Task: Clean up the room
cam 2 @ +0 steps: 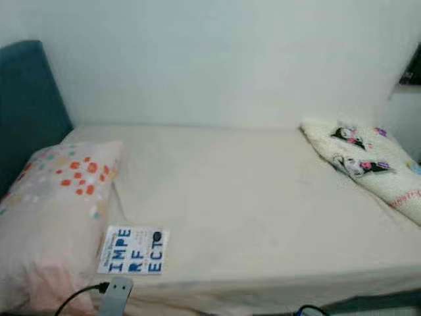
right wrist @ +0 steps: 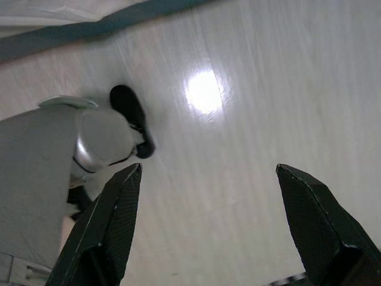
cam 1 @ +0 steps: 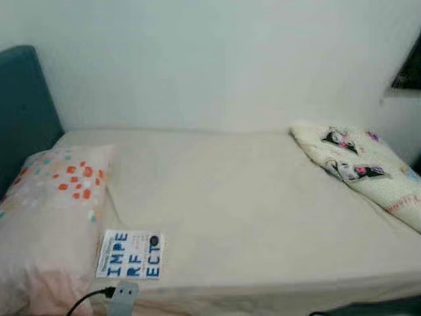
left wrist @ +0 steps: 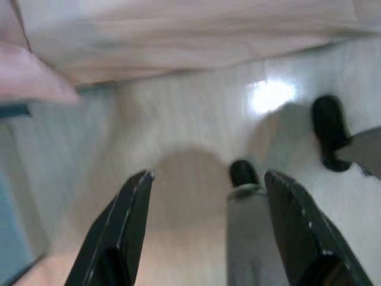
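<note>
Robot is standing at the long side of the bed, looking down across it, both arms hanging down and moving. Left hand is pointing at the pale floor beside the bed, fingers apart, nothing between them. Right hand is also aimed at the floor, fingers spread wide, gripping nothing. On the bed: a book with blue block lettering is lying flat near the front edge, just beside the spotted pillow at the headboard end. A folded cartoon-print blanket is sitting at the far right end, near the back corner. A grey part of the robot's left arm with a black cable is showing in front of the front edge, just below the book. My read: it is in the survey/approach stage, no pick started. Book looks like the stray item. Next move likely calls for raising the left hand over the front edge and coming down on the book's near side; it's thin and flat on soft bedding, so getting a finger under could be tricky.
</note>
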You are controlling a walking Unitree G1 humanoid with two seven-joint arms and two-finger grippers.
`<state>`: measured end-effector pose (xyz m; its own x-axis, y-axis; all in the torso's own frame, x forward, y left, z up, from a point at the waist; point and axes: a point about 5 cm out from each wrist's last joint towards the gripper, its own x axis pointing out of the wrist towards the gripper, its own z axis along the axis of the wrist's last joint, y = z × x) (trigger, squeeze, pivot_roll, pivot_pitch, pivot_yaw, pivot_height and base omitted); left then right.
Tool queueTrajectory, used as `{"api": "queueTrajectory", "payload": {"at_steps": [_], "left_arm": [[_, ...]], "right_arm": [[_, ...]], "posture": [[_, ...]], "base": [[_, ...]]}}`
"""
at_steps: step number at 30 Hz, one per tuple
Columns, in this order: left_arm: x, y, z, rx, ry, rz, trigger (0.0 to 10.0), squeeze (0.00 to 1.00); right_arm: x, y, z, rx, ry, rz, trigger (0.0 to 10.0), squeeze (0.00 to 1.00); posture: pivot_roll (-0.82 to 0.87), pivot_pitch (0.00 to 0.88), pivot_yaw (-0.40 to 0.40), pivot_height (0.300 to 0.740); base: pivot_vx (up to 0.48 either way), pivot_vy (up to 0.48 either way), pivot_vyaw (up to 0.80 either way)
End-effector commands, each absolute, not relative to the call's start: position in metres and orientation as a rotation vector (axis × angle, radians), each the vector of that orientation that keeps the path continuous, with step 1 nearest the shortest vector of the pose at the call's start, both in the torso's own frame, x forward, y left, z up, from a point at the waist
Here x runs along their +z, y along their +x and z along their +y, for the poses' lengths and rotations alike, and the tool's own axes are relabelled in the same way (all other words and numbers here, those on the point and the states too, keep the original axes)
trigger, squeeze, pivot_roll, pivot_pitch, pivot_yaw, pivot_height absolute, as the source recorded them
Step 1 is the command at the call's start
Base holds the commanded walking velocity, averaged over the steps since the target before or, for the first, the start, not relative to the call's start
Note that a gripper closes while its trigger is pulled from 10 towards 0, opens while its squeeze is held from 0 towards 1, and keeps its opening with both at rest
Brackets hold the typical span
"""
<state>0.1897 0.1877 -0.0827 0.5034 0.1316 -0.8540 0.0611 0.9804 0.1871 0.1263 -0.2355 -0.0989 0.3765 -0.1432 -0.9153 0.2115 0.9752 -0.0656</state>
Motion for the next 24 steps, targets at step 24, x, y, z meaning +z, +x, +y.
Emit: {"api": "queueTrajectory", "payload": {"at_steps": [24], "left_arm": [[-0.0853,0.1845,0.1887,0.035,0.281,1.088,10.0,0.00]], "right_arm": [[-0.0968,0.1338,-0.2341,-0.236,0.080,1.135,10.0,0.00]], "posture": [[-0.11,0.000,-0.036,0.735]], "base": [[0.000,-0.471,0.00]]}}
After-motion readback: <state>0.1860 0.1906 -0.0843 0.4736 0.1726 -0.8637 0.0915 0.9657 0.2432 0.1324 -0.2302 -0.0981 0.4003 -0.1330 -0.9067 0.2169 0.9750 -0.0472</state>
